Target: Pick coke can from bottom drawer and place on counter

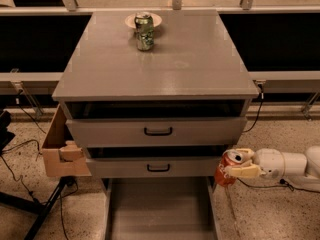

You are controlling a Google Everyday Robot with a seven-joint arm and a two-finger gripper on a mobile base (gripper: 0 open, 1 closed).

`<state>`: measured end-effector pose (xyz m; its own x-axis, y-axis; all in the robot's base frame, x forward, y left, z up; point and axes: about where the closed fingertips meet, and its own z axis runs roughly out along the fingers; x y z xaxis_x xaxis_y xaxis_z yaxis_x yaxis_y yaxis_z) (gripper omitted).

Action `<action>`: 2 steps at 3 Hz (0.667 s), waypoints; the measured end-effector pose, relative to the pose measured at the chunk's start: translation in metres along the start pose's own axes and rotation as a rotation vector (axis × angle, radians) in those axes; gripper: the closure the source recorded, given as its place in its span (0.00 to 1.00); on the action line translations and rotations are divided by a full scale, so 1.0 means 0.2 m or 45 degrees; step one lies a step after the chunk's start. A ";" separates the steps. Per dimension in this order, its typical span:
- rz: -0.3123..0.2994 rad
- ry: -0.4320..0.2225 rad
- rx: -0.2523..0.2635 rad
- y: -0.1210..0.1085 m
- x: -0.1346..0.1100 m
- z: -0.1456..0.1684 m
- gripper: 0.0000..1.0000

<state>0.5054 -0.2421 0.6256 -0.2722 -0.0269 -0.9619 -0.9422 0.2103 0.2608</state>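
Note:
The coke can (224,171) is a red-orange can with a silver top, held in my gripper (239,164) at the right of the cabinet, level with the lower handled drawer. The gripper's pale fingers (243,172) are shut around the can's upper part; the white arm reaches in from the right edge. The bottom drawer (161,209) is pulled out below, a long grey tray with a bare floor. The counter (165,64) is the grey cabinet top, well above the can.
A green can (144,31) stands at the back of the counter in front of a small pale plate (155,19). Two handled drawers (158,131) sit slightly open. A cardboard box (61,146) hangs at the cabinet's left. Cables lie on the speckled floor.

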 end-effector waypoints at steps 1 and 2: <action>-0.019 0.000 0.038 0.05 -0.26 -0.09 1.00; -0.064 0.001 0.125 0.07 -0.69 -0.21 1.00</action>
<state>0.5204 -0.2764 0.7649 -0.2253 -0.0404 -0.9735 -0.9311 0.3032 0.2029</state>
